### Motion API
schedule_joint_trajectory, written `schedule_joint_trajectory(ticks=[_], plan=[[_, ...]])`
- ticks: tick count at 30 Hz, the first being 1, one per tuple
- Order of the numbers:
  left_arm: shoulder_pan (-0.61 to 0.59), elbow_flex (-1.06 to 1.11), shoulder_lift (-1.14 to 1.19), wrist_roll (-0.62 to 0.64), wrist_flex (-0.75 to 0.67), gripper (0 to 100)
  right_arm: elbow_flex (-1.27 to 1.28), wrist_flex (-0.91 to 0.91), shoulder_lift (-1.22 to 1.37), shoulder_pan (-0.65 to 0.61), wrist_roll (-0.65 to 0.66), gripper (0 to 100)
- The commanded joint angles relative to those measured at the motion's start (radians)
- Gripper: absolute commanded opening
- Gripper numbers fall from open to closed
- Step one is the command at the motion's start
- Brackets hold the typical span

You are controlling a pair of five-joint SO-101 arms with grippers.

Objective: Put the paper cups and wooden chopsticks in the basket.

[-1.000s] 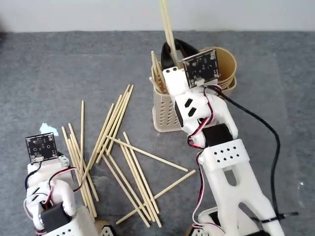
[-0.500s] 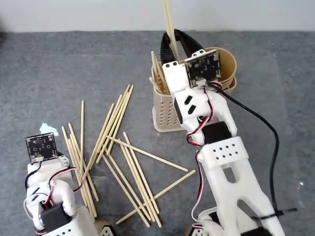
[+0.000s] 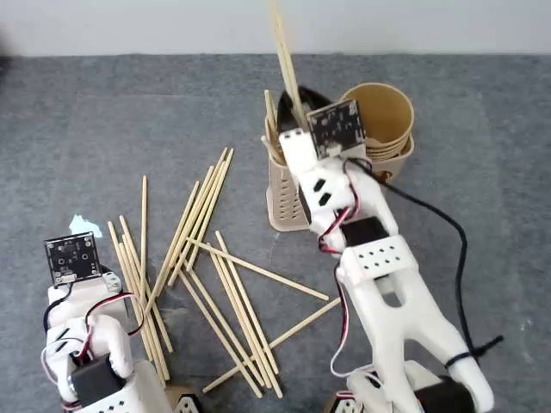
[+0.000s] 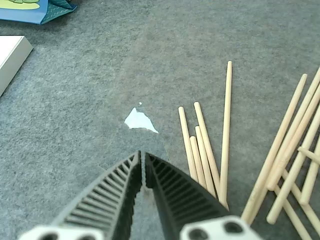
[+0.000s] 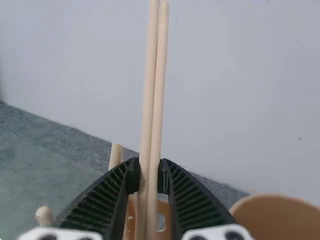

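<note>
My right gripper (image 3: 297,105) is over the beige basket (image 3: 287,206), shut on two upright wooden chopsticks (image 3: 282,47) whose lower ends dip into it. In the right wrist view its jaws (image 5: 149,166) clamp the pair of chopsticks (image 5: 154,75). Stacked paper cups (image 3: 379,116) stand in the basket's right side, their rim (image 5: 280,215) beside the gripper. Several more chopsticks stand in the basket (image 3: 273,129). Many loose chopsticks (image 3: 207,258) lie scattered on the grey table. My left gripper (image 4: 143,156) is shut and empty, low over the mat beside a bundle of chopsticks (image 4: 200,145).
A small white scrap (image 3: 82,224) lies on the mat just ahead of the left arm, as a scrap (image 4: 140,120) before the left jaws. A white box corner (image 4: 11,56) and a blue item (image 4: 27,9) sit at the mat's far edge.
Half a second ago the right gripper was already shut on the upright chopsticks; now it has moved lower over the basket. The left arm has not moved.
</note>
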Motion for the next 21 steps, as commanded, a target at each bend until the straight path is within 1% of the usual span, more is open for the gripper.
schedule_joint_trajectory(ticks=[1,3,5,7,13,17,21], plan=[[0.009,-0.004,-0.020,-0.008,-0.025,1,0.054,-0.015,-0.139,0.001,0.008,5.4],[0.009,-0.004,-0.020,-0.008,-0.025,1,0.074,0.044,-0.197,-0.012,0.008,13.9],[0.009,-0.004,-0.020,-0.008,-0.025,1,0.075,0.150,-0.251,-0.027,0.003,21.7],[0.009,-0.004,-0.020,-0.008,-0.025,1,0.074,0.231,-0.309,-0.048,0.003,24.6],[0.009,-0.004,-0.020,-0.008,-0.025,1,0.074,0.406,-0.524,-0.113,0.009,20.5],[0.009,-0.004,-0.020,-0.008,-0.025,1,0.074,0.621,-0.615,-0.185,0.006,18.0],[0.009,-0.004,-0.020,-0.008,-0.025,1,0.074,0.820,-0.638,-0.248,0.003,14.2]])
